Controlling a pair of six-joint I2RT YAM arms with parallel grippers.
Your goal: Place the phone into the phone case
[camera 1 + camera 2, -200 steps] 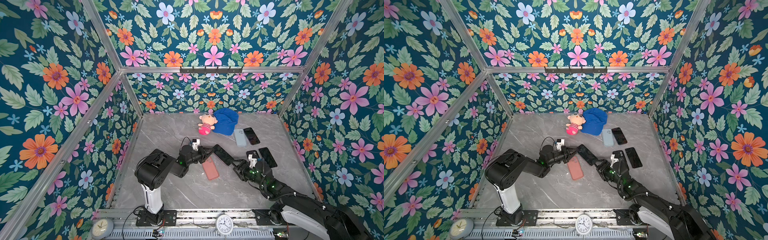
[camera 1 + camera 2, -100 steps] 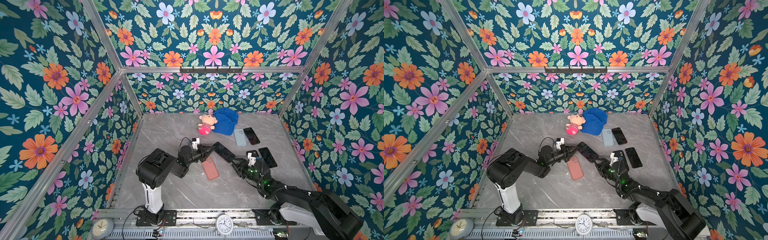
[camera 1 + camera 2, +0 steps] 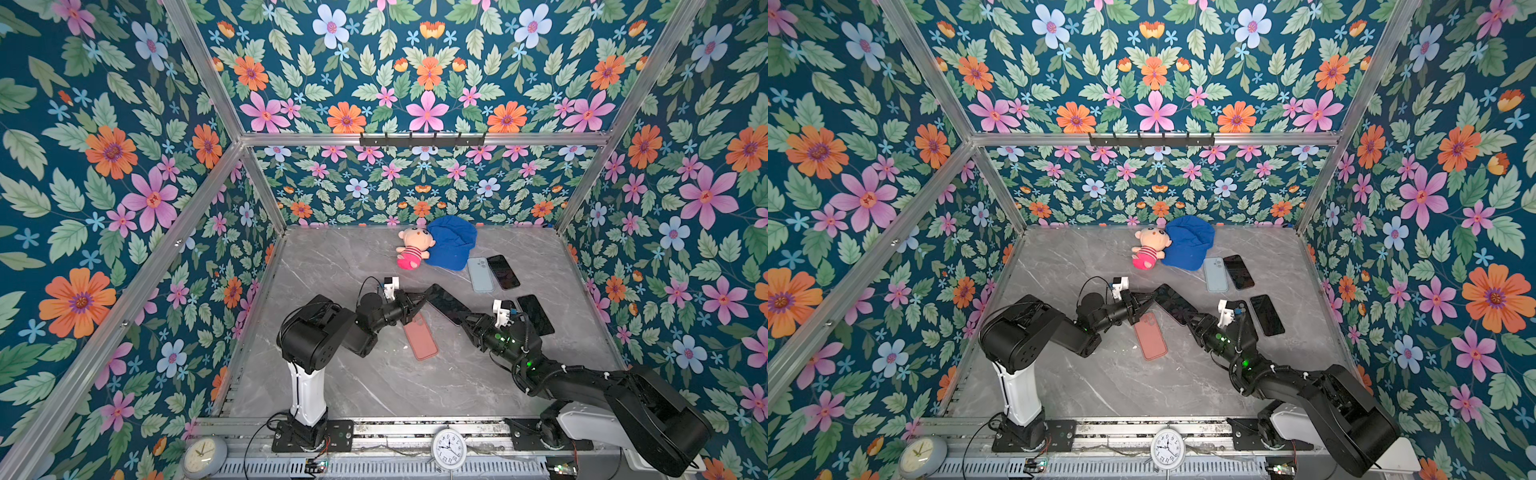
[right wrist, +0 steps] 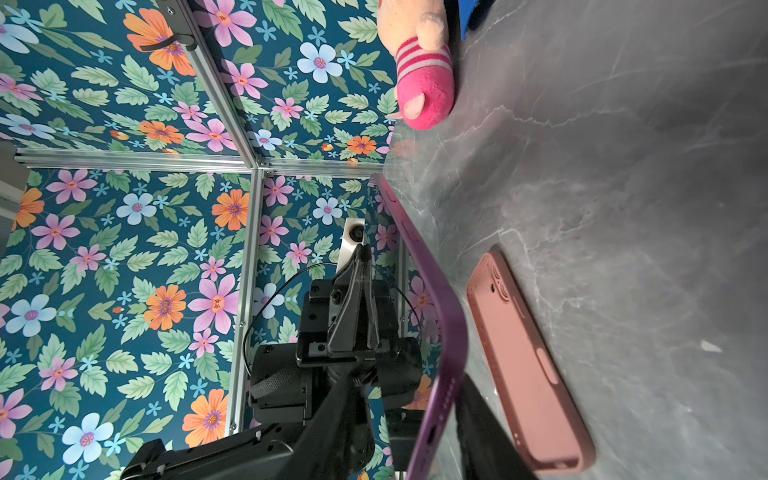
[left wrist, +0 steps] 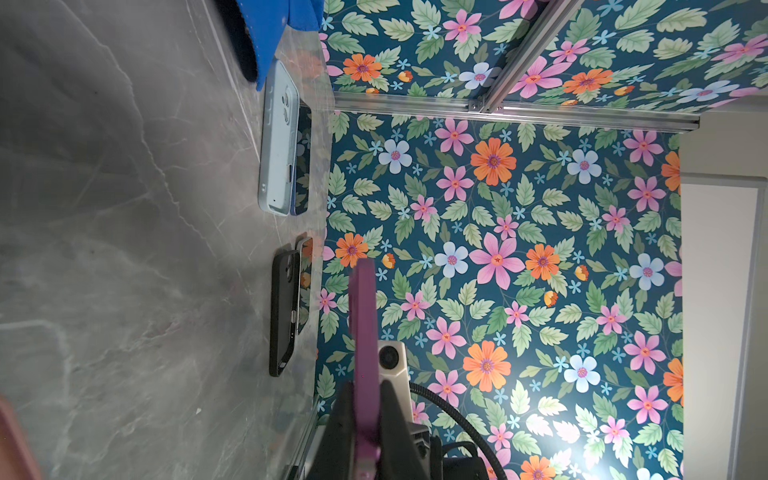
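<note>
phone [image 3: 445, 302] is raised edge-on off the table [image 3: 332, 395], near the pink case [image 3: 420, 338] lying flat. left gripper [image 3: 419, 302] fingers clamp one end. right gripper [image 3: 466, 319] fingers stand apart, straddling the other end.

Barely anything to read here. The white clock [image 3: 449, 449] has black hour numbers round its dial in both top views, but they're too tiny to pick out one by one. The grey clock [image 3: 204, 456] only shows plain tick marks.
</note>
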